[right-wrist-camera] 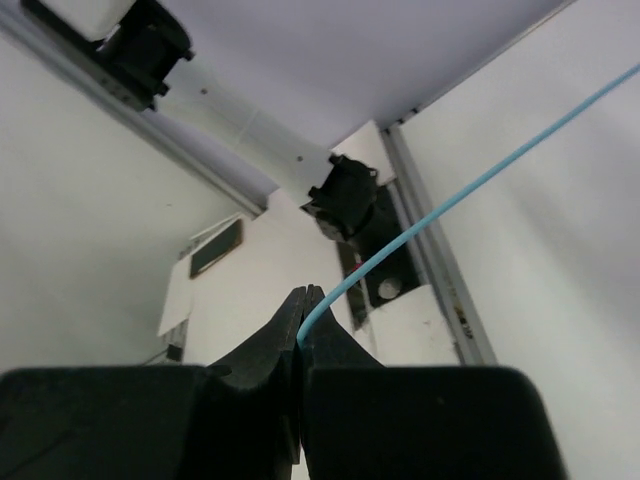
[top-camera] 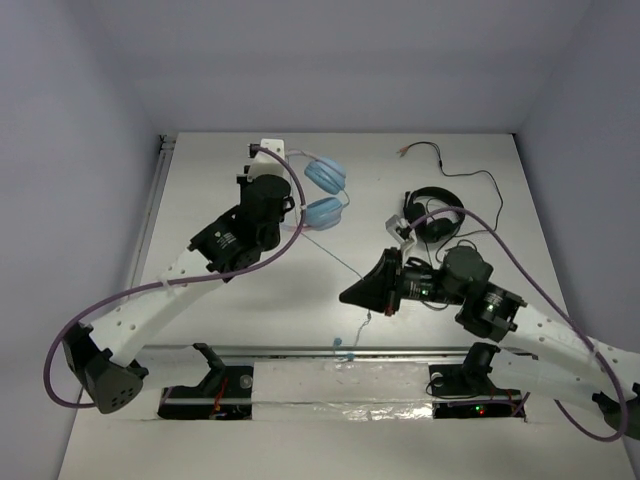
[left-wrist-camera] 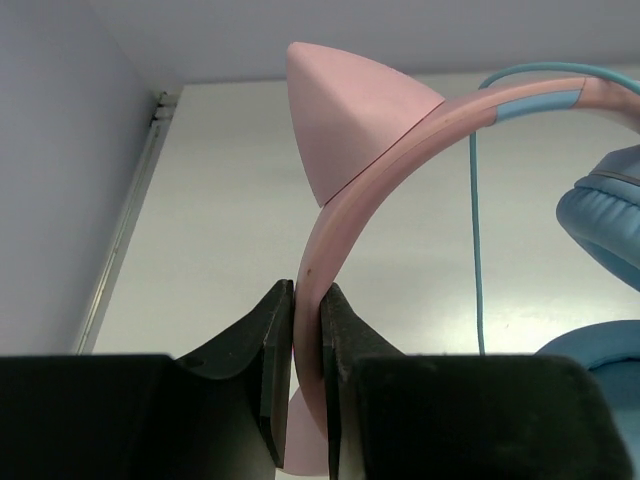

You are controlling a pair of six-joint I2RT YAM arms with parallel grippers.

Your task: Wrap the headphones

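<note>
The headphones [top-camera: 325, 190] with light-blue earcups are held up above the table. My left gripper [left-wrist-camera: 305, 330] is shut on their pink headband [left-wrist-camera: 400, 150], just below a cat ear [left-wrist-camera: 345, 115]; an earcup [left-wrist-camera: 605, 220] shows at the right. The thin light-blue cable [top-camera: 335, 250] runs taut from the earcups down to my right gripper [top-camera: 352, 296]. In the right wrist view that gripper [right-wrist-camera: 308, 312] is shut on the cable [right-wrist-camera: 450, 205], which leaves the jaws toward the upper right. The cable's tail hangs near the front rail [top-camera: 345, 345].
Black headphones [top-camera: 437, 215] with a black cable [top-camera: 460, 175] lie at the back right, just behind my right arm. A metal rail [top-camera: 350, 352] crosses the front between the arm bases. White walls stand at left, right and back.
</note>
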